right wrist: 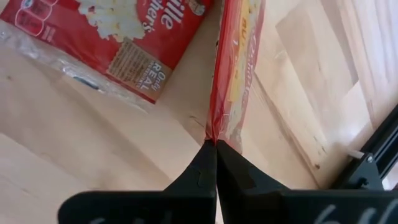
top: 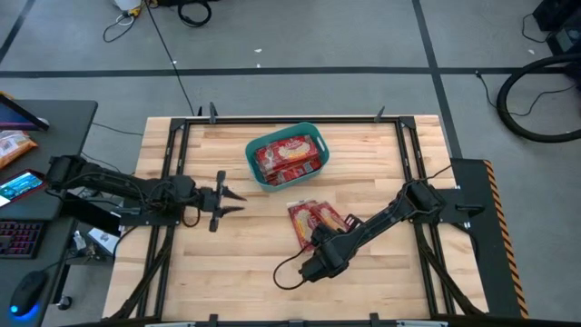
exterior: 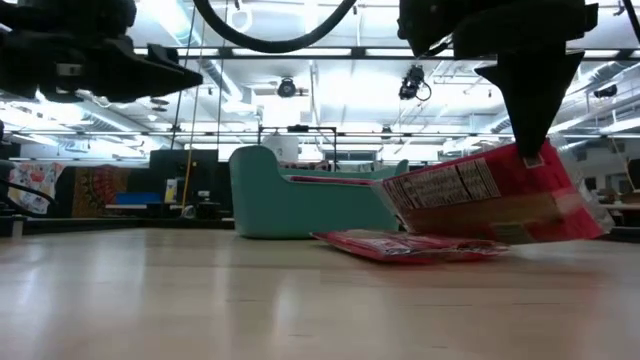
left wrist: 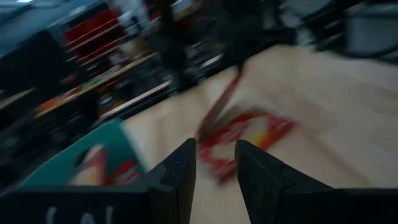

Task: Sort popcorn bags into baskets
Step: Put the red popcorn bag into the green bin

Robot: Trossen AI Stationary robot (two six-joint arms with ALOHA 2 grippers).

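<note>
Sitting far and left of the right gripper (top: pixel 320 243), the teal basket (top: pixel 258 169) already held several packets. That gripper pinched one popcorn bag (exterior: pixel 490 200) by its edge, tilted up beside another lying flat (exterior: pixel 415 246). The left gripper (top: pixel 229 201) hovered part-open, empty, nearer the basket.

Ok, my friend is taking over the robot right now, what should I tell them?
Right gripper: shut on the edge of a flat red popcorn packet, tilted up off the table.
Left gripper: open, empty, hanging above the wooden table beside the basket.
Teal plastic basket: already has several red packets inside.
Second red packet: lying flat on the table near the held one.
Left to do: drop the held packet in the basket, then fetch the flat one.
</note>
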